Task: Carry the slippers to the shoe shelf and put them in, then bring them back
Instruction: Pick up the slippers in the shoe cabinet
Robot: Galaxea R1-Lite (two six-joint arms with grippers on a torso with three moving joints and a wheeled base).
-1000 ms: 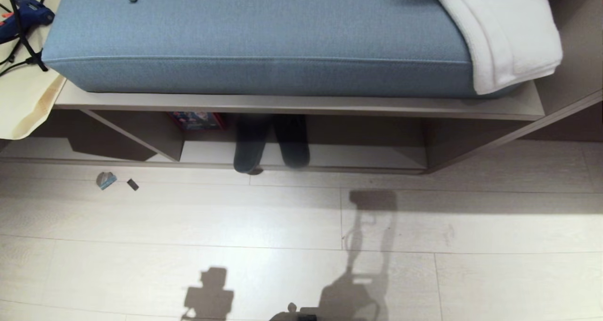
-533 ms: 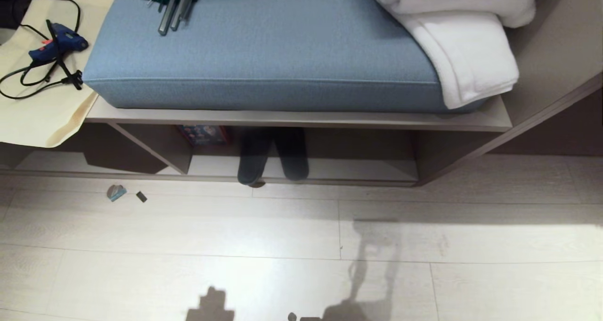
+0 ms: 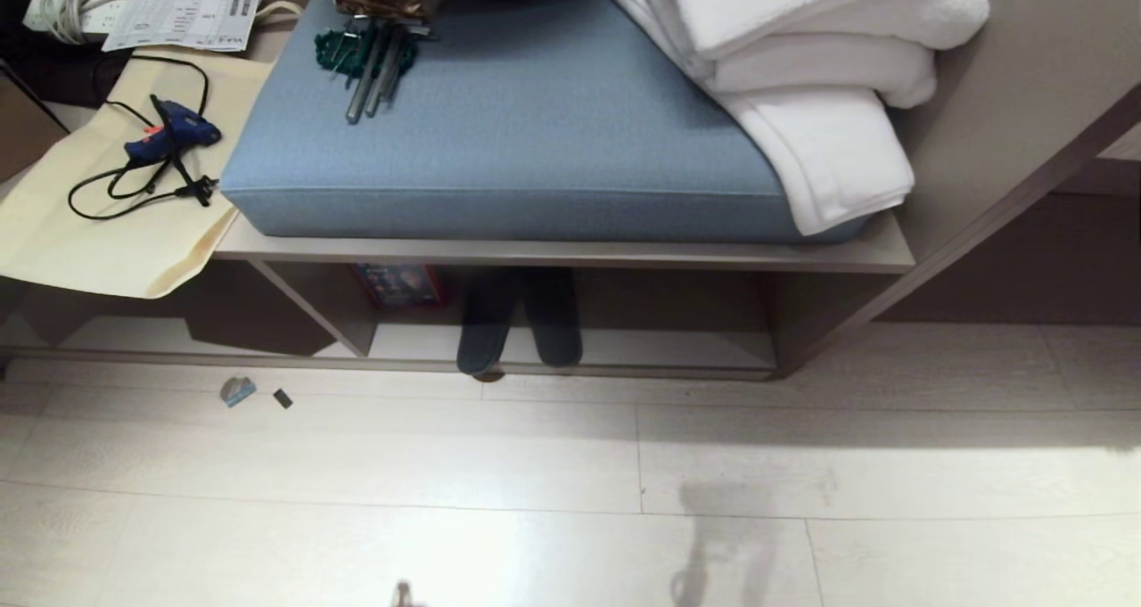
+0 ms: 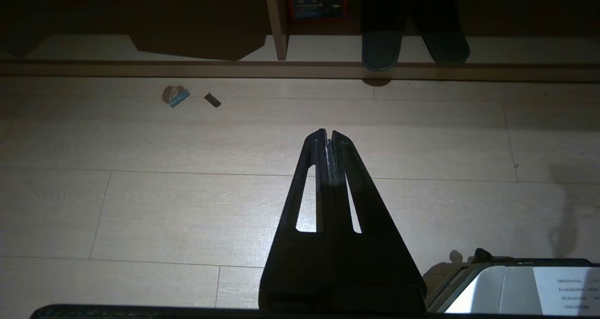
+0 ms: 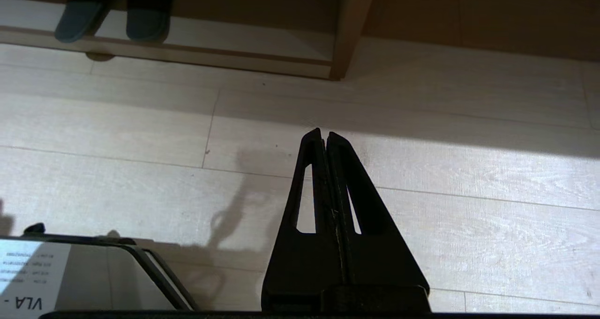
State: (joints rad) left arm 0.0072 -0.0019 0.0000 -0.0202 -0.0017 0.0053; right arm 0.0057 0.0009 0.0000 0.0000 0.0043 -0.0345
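The pale plank floor [image 3: 570, 464] fills the foreground. Beyond it the taupe built-in unit carries a blue cushion [image 3: 517, 143] with folded white towels [image 3: 802, 72] at one end. Beneath the cushion's board, the shoe shelf [image 3: 660, 347] holds the slippers [image 3: 517, 322], side by side, heels at the front lip. The left end effector [image 4: 328, 138] and the right end effector [image 5: 324, 138] both hang over bare floor well short of the shelf, fingers pressed together, holding nothing.

The left gripper [image 4: 328, 136] is held closed above the floor [image 4: 140, 192]; ahead of it the slippers [image 4: 382, 52] are seen in the shoe shelf [image 4: 187, 52].
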